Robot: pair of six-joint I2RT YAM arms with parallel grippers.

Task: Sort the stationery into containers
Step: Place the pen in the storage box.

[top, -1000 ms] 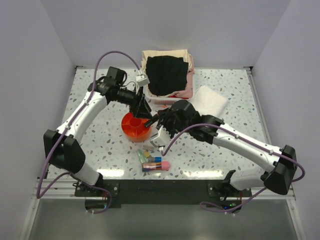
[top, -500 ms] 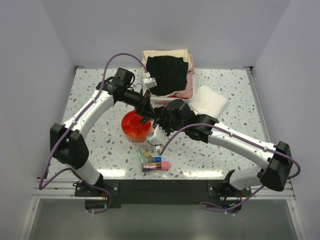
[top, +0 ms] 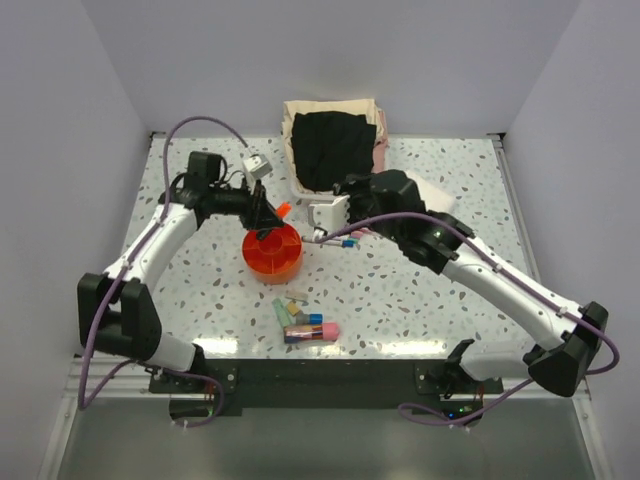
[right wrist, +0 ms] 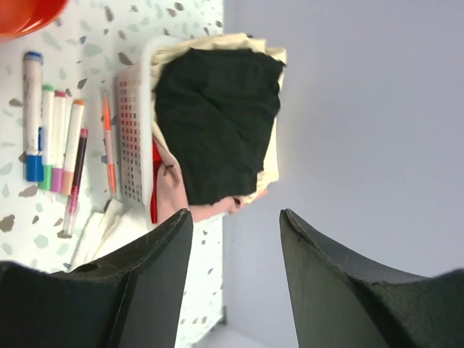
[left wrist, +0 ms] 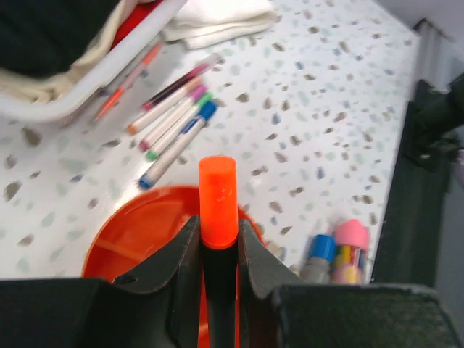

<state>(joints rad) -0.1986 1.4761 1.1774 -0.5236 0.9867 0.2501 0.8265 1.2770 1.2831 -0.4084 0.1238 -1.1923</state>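
I had the left gripper (left wrist: pixel 217 226) clamped on the black-and-orange marker (left wrist: pixel 217 192), its orange cap jutting past the 2 fingers, hanging above the orange tray (left wrist: pixel 123 239). My right gripper (right wrist: pixel 235 216) stood open and empty over the row of pens (right wrist: pixel 54 138) beside the white basket (right wrist: pixel 134 130). I judged this the drop-off step. Next I needed to lower the marker into 1 compartment and release it cleanly, then bring the right arm down onto a pen. More pieces (top: pixel 303 322) lay near the front edge.
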